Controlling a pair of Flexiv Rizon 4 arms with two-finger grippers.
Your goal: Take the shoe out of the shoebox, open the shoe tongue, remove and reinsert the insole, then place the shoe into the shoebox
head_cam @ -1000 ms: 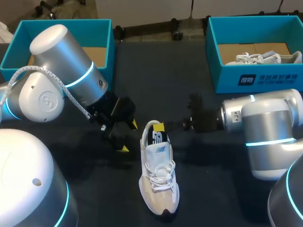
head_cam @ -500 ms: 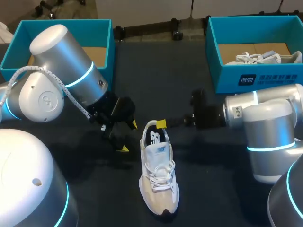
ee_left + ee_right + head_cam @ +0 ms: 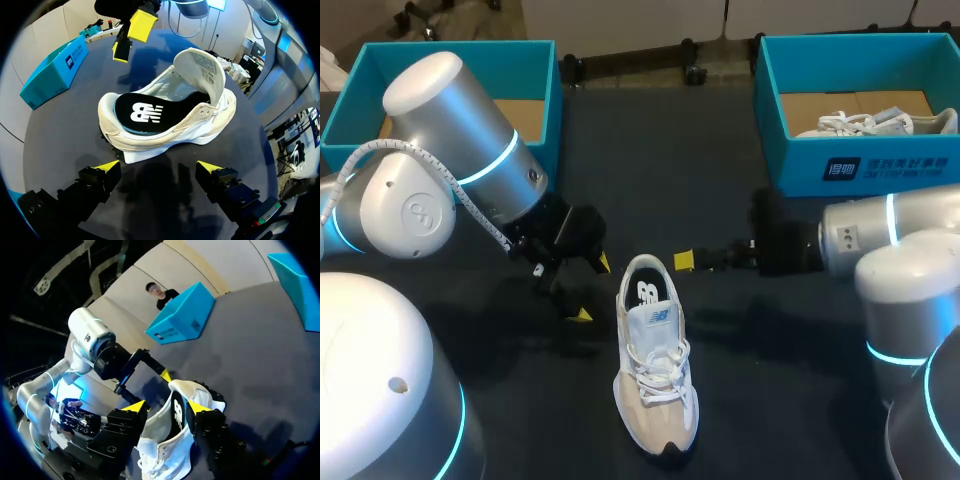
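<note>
**Change.** Right gripper (image 3: 685,260): has drawn back out of the shoe's heel opening toward its own side. It now lies just beside the collar, clear of it. Shoe (image 3: 655,365): place and heading unchanged. Left arm (image 3: 460,170) and left gripper (image 3: 593,289): unchanged.

**Shoe.** One white lace-up trainer, upright on its sole near the middle of the table (image 3: 650,150), outside both boxes, with the toe toward the robot and the heel away. In the left wrist view the tongue (image 3: 197,70) stands raised over the laces. The dark insole (image 3: 142,112) lies flat inside the shoe (image 3: 170,125), its white mark showing.

**Right gripper.** Fingers spread and nothing held. In its own view (image 3: 166,407) the shoe (image 3: 170,440) lies ahead of the two tips, heel end nearest.

**Left gripper.** Fingers wide apart and nothing held, low over the table beside the heel. In its own view (image 3: 157,166) the shoe's side lies just ahead, untouched. The right gripper (image 3: 131,37) hangs beyond the shoe.

**Surface.** The table is dark and matte.
- Right shoebox (image 3: 860,170): teal, lidless, at the far right corner, with a second shoe (image 3: 875,122) lying inside.
- Left shoebox (image 3: 545,80): teal, lidless, at the far left corner, partly hidden by the left arm, with a brown floor showing.
</note>
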